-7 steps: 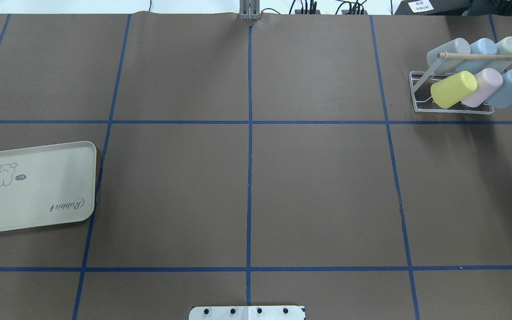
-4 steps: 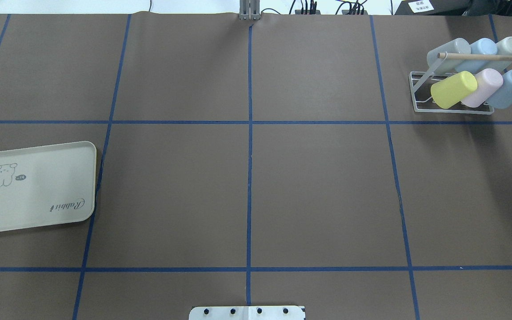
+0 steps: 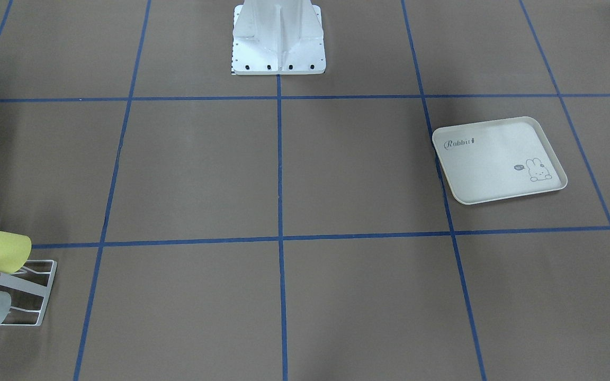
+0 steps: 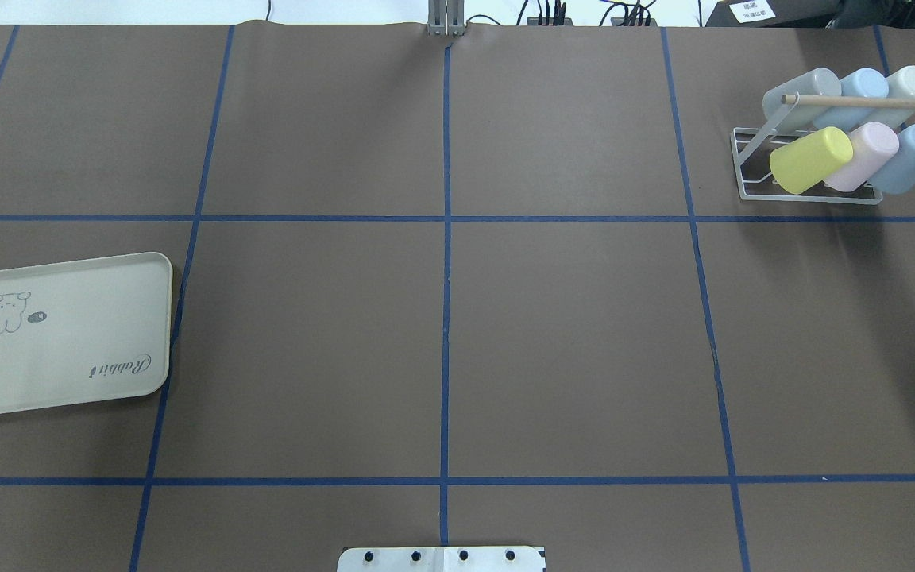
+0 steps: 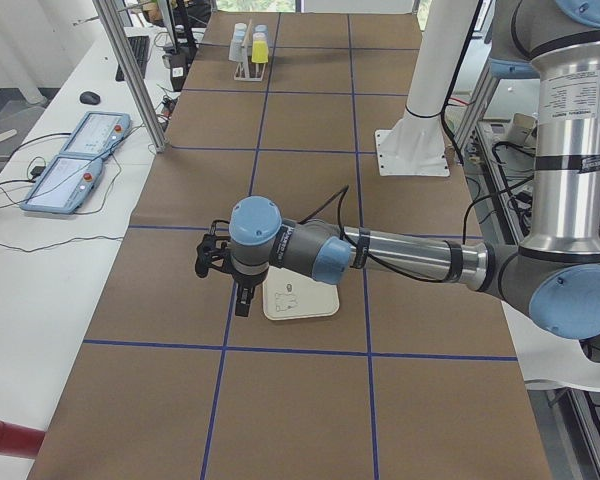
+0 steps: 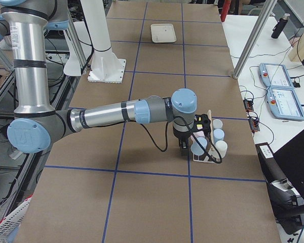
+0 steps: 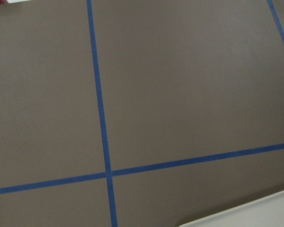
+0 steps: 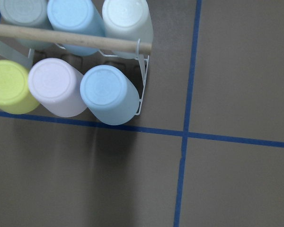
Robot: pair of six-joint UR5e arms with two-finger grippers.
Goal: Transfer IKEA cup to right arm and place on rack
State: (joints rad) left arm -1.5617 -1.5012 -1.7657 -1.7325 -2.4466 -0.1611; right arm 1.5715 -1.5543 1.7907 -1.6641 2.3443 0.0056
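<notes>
Rack (image 4: 862,102), far right: six cups (image 4: 811,159), tilted on its prongs. Tray (image 4: 68,357), near left. Left gripper (image 5: 239,292) beside tray, right gripper (image 6: 182,144) over rack; both wide open.

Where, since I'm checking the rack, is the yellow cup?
In the overhead view's upper right, the yellow cup sits on the rack, leftmost in the near row, beside the pink cup.
</notes>
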